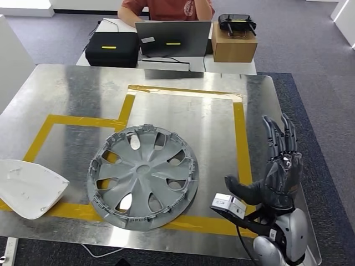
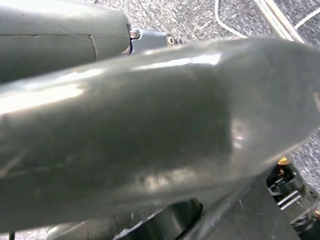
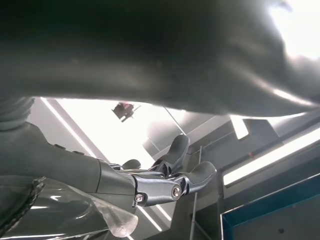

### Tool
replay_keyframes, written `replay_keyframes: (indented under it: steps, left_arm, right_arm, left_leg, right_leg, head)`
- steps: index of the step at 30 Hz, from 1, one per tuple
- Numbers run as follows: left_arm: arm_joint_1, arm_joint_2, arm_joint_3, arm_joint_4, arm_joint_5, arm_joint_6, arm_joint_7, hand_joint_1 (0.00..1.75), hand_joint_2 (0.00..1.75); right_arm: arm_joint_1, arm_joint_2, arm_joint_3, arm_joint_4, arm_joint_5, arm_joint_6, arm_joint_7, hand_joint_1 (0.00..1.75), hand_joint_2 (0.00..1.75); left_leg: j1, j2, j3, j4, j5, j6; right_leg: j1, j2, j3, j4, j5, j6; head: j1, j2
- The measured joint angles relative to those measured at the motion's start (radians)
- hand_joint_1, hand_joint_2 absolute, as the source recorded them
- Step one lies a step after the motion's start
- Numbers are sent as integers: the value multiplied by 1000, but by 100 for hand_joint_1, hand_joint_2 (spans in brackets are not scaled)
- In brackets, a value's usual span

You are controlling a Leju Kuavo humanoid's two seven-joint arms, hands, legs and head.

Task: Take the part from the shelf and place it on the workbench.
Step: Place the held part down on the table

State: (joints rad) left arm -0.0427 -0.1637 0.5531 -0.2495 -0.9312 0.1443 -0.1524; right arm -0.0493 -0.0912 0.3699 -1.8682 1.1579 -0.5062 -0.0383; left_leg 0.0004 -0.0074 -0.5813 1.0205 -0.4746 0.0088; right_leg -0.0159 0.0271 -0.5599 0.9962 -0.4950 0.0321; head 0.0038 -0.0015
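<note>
- The part, a grey wheel cover (image 1: 142,176), lies flat on the metal worktop (image 1: 75,88). It rests across the near line of the yellow tape outline (image 1: 239,138), partly inside the marked area and partly over its front edge.
- Nothing touches the wheel cover. It sits apart from both the white moulded piece (image 1: 29,187) at the left edge of the worktop and the right robot hand (image 1: 272,174).
- The right robot hand is raised over the right portion of the worktop, just beyond the right tape line. Its fingers are spread and extended upward, the thumb points toward the wheel cover, and it holds nothing.
- Left robot hand: the left wrist view is blurred by a close grey surface, so its state cannot be determined.
- Judgement on progress: the placement step appears complete, as the part is on the worktop and released. What remains, at most, is retracting the arm; whether the cover should lie fully inside the tape outline cannot be judged from the task sentence.
- Beyond the worktop, a second table carries a black case (image 1: 111,49), a laptop (image 1: 173,39) and a cardboard box (image 1: 233,43). A person (image 1: 167,8) sits behind it.
</note>
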Motion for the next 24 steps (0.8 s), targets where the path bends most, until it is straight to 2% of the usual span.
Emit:
replay_keyframes:
  steps: [12, 15, 17, 18, 19, 21, 22, 23, 24]
  left_arm:
    - [-2, 1, 0, 0, -13, 0, 24, 0, 0]
    - [-3, 1, 0, 0, -13, 0, 29, 0, 0]
    - [-4, 1, 0, 0, -13, 0, 32, 0, 0]
    - [-4, 1, 0, 0, -13, 0, 33, 0, 0]
    - [-4, 1, 0, 0, -13, 0, 34, 0, 0]
    - [-4, 0, 0, 0, -13, 0, 35, 0, 0]
    - [-4, 0, 0, 0, -13, 0, 35, 0, 0]
    - [-3, 0, 0, 0, -13, 0, 35, 0, 0]
    - [-3, 0, 0, 0, -13, 0, 35, 0, 0]
  right_arm:
    - [1, -14, 9, 8, 15, 0, 0, 0, 0]
    - [1, -14, 9, 9, 15, 0, 1, 0, 0]
    - [2, -15, 9, 8, 15, 0, 1, 0, 0]
    - [1, -15, 10, 7, 16, 0, 1, 0, 0]
    - [1, -16, 10, 7, 16, 0, 1, 0, 0]
    - [3, -17, 12, 8, 16, 0, 1, 0, 0]
    - [5, -18, 12, 9, 16, 0, 1, 0, 0]
    - [7, -19, 13, 10, 16, 0, 1, 0, 0]
    - [7, -21, 14, 11, 16, 0, 2, 0, 0]
  left_leg:
    - [2, 0, 0, 2, 0, 1]
    - [-2, 0, -1, 4, -1, 14]
    - [3, 4, 9, -19, 10, 25]
    - [6, 7, 15, -31, 16, 30]
    - [9, 10, 19, -41, 21, 33]
    - [8, 15, 20, -44, 23, 34]
    - [8, 17, 19, -44, 22, 34]
    - [9, 18, 19, -43, 21, 32]
    - [11, 18, 19, -40, 20, 29]
  right_leg:
    - [3, 0, 0, 0, 1, 1]
    - [-2, 1, 1, -6, 5, 10]
    - [-2, -2, -4, 0, -3, 14]
    - [-1, -6, -16, 23, -20, 16]
    - [-1, -10, -38, 68, -46, 17]
    - [-3, -16, -99, 196, -105, 22]
    - [-5, -17, -124, 246, -120, 26]
    - [-8, -18, -132, 261, -115, 30]
    - [-11, -20, -121, 237, -92, 33]
  head:
    - [0, 0]
    - [-1, 0]
    - [0, 0]
    - [1, 0]
    - [2, 0]
    - [3, 0]
    - [3, 0]
    - [3, 0]
    - [3, 0]
